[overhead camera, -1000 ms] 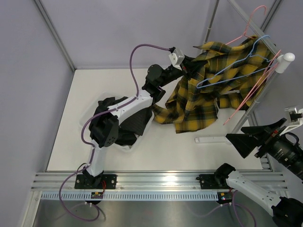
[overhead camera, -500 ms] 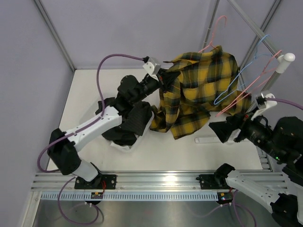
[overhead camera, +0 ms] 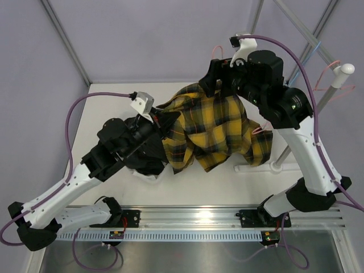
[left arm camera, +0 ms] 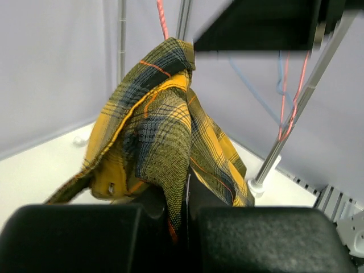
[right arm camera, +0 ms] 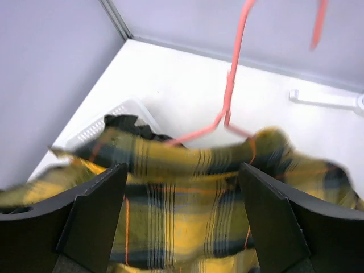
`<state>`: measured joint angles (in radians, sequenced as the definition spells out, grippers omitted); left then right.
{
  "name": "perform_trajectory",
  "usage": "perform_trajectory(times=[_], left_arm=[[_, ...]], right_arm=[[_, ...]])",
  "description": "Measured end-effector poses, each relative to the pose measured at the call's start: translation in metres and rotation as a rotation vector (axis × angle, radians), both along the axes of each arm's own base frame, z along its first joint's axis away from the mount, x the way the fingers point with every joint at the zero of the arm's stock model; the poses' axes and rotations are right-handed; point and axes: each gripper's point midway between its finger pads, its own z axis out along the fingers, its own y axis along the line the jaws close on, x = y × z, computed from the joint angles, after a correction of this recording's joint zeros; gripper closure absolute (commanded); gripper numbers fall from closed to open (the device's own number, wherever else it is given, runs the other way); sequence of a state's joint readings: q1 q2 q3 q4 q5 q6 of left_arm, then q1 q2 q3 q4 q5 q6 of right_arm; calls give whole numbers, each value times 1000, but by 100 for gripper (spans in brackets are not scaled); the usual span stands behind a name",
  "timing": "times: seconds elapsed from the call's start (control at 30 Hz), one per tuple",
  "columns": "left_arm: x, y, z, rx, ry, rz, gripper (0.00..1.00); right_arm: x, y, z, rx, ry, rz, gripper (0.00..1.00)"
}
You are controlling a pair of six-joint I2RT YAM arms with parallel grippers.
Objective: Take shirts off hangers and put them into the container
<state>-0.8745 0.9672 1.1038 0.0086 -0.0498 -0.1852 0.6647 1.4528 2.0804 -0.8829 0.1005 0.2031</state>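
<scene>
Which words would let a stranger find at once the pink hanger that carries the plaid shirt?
Find the yellow-and-black plaid shirt held up between the two arms over the middle of the white table. The pink hanger rises as a thin wire out of the top of that shirt. The other hangers hang bare on the white pole to the right.

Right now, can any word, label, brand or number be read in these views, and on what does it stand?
No text can be read in any view.
The plaid shirt and the pink hanger carry no print.
The small coloured marks on the rail by the arm bases are too small to read.
</scene>
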Motion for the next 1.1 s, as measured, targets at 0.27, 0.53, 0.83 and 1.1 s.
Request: perform_trajectory(times=[0.27, 0.53, 0.83, 1.1], left_arm=[[-12, 17, -28, 56, 53, 16, 100], [-20, 25, -27, 46, 50, 12, 100], [-33, 40, -13, 8, 25, 5, 100], [-39, 44, -7, -17, 20, -5, 100]], right_arm=[[4, 5, 37, 64, -84, 8, 14], [9, 9, 24, 53, -75, 9, 16], [22, 20, 0, 42, -51, 13, 19], [41, 43, -21, 53, -26, 39, 80]])
